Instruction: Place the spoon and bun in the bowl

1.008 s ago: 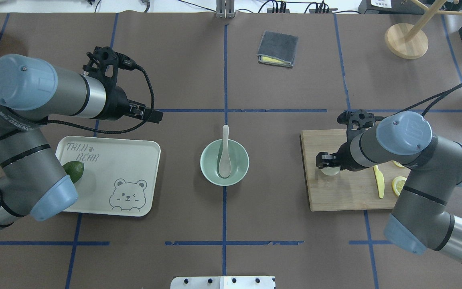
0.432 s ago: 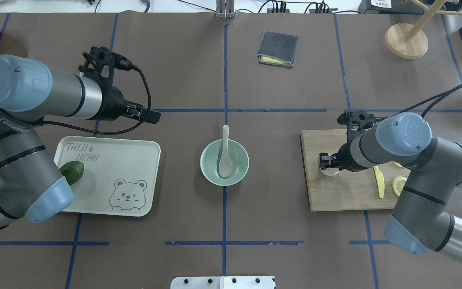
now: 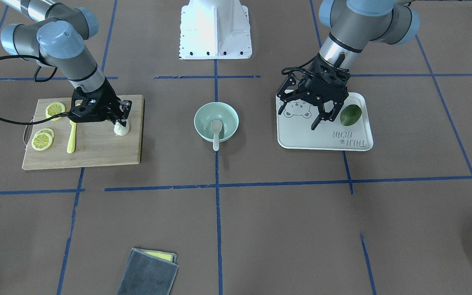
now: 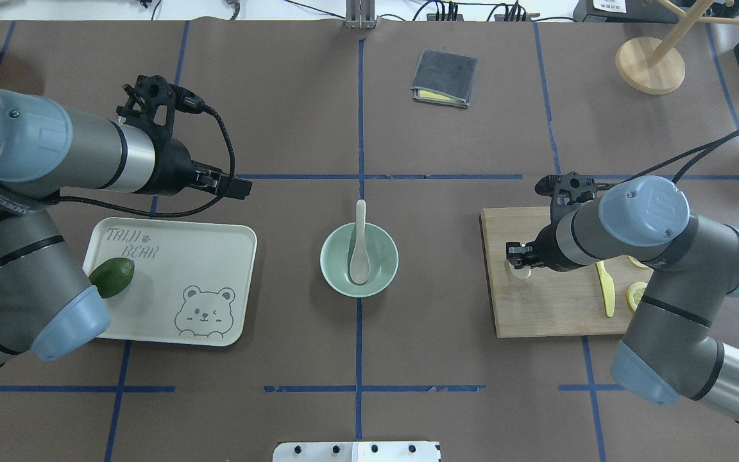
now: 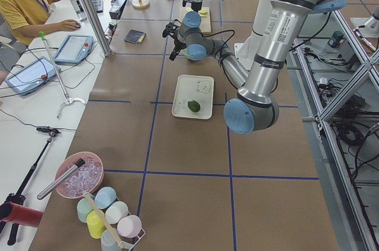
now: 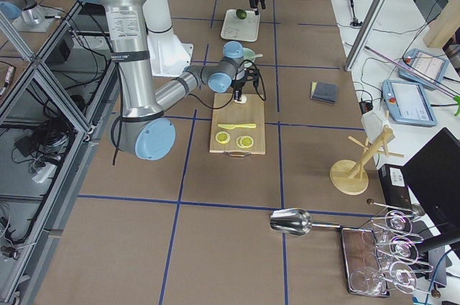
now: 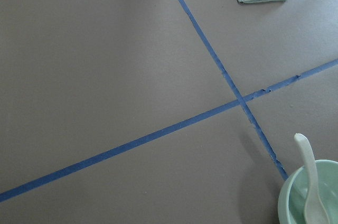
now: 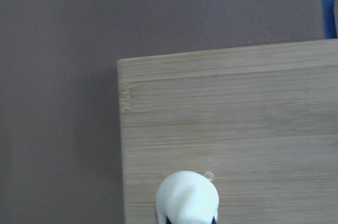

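Observation:
The off-white spoon (image 4: 360, 247) lies with its scoop in the mint-green bowl (image 4: 330, 273) at the table's middle, its handle over the far rim; both show in the front view, the spoon (image 3: 216, 133) and the bowl (image 3: 201, 112). The white bun (image 3: 121, 130) sits on the wooden cutting board (image 4: 539, 314), near its left end. My right gripper (image 3: 121, 123) is down over the bun (image 4: 521, 273) with its fingers closed against its sides; the right wrist view shows the bun (image 8: 187, 197) between the fingertips. My left gripper (image 3: 323, 123) is open and empty above the tray.
A cream tray (image 4: 215, 256) with a green avocado (image 4: 113, 277) lies left of the bowl. A yellow knife (image 4: 605, 292) and lemon slices (image 3: 42, 141) lie on the board. A grey cloth (image 4: 444, 78) and a wooden stand (image 4: 650, 64) are at the far side.
My right gripper's fingers have narrowed onto the bun. My left arm has drawn back a little to the left. Spoon and bowl have not moved.

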